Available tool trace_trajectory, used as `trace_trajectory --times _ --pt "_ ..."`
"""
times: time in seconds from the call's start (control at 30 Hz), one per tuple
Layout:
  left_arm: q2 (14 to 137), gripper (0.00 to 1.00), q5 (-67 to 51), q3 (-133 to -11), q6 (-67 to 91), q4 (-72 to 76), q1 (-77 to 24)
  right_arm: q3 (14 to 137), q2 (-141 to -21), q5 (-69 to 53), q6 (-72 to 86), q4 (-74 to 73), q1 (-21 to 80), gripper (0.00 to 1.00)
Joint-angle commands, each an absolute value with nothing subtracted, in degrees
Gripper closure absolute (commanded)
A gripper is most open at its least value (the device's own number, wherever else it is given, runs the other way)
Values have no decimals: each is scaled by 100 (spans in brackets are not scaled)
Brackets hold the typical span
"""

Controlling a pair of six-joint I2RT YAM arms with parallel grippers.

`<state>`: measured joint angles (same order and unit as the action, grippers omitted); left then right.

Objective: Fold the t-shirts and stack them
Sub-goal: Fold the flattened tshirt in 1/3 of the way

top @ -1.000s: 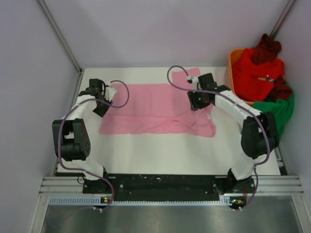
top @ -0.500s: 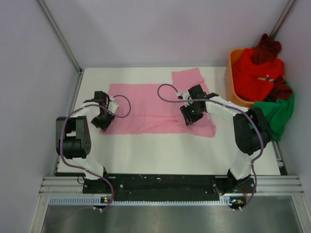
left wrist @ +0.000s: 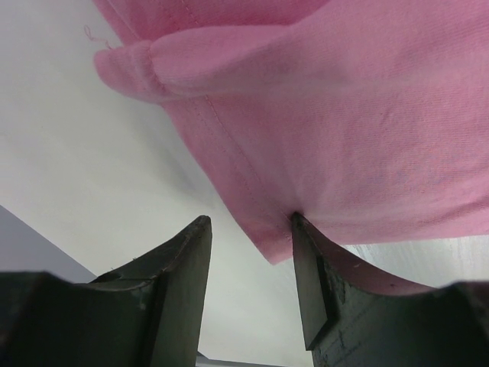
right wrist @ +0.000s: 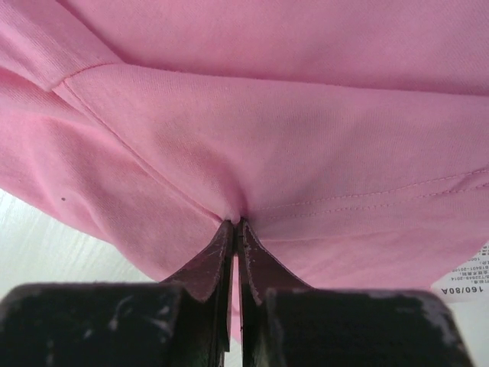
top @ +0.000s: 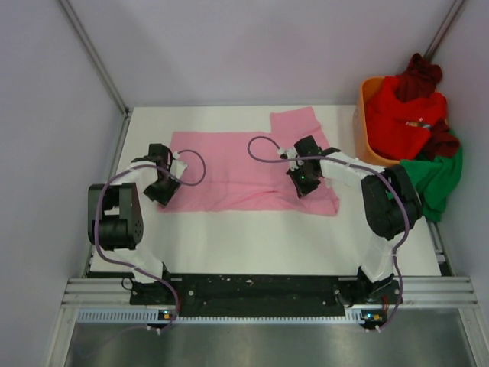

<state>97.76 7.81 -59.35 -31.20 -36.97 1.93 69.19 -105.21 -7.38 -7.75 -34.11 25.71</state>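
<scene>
Stage (judged): grasp set-up for the first fold; nothing folded yet, stack not begun.
Light pink t-shirt (top: 237,172): spread flat on the tabletop (top: 252,237), betw. the two arms; one sleeve sticks out at far right.
L gripper (top: 162,189): at the shirt's near-left corner. In the wrist view the fingers (left wrist: 309,267) are apart, with the hem corner betw. them. Cloth touches one finger, nothing pinched.
R gripper (top: 304,183): on the shirt's near-right part. In the wrist view its jaws are together, clamped on a small pucker of pink cloth at a stitched hem. A white size tag (right wrist: 466,289) lies near.
Change over 1 s: both grippers were at the shirt's far part and have come down toward its near edge. Shirt outline approx. unchanged, so no cloth carried along.
Change over 0.5 s: L arm as before; R gripper shifted only slightly.
Meaning (judged): the approach is over. R side is secured, L side is not, so the fold cannot start evenly until the L gripper closes on the corner.
Risk (judged): the L corner sits at the finger's edge and could slip out on closing. Lifting on the R side alone would skew the shirt.
Other t-shirts: red t-shirt (top: 397,115), maroon t-shirt (top: 420,73) and green t-shirt (top: 439,172) are heaped in and over the orange basket (top: 365,115) at far right, well apart from both grippers.
</scene>
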Motion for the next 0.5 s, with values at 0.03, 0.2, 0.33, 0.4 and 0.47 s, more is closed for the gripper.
trace_trajectory --times 0.03,0.2,0.33,0.4,0.47 --pt "9888 49 888 -5722 -3164 -3375 220 7163 -10346 -633 -765 -3428 2610 100" --pt "9984 49 896 -5774 -3164 -3366 228 7689 -10230 -633 -852 -3524 2610 100" --pt "9967 49 896 -5774 -3173 -3384 220 8208 -10598 -641 -1335 -3612 2610 100" --pt "9949 49 914 -5748 -3199 -3375 220 8533 -10827 -703 -1537 -3665 2610 100" --pt "9923 49 940 -5731 -3217 -3375 220 8840 -11108 -721 -1608 -3683 2610 100"
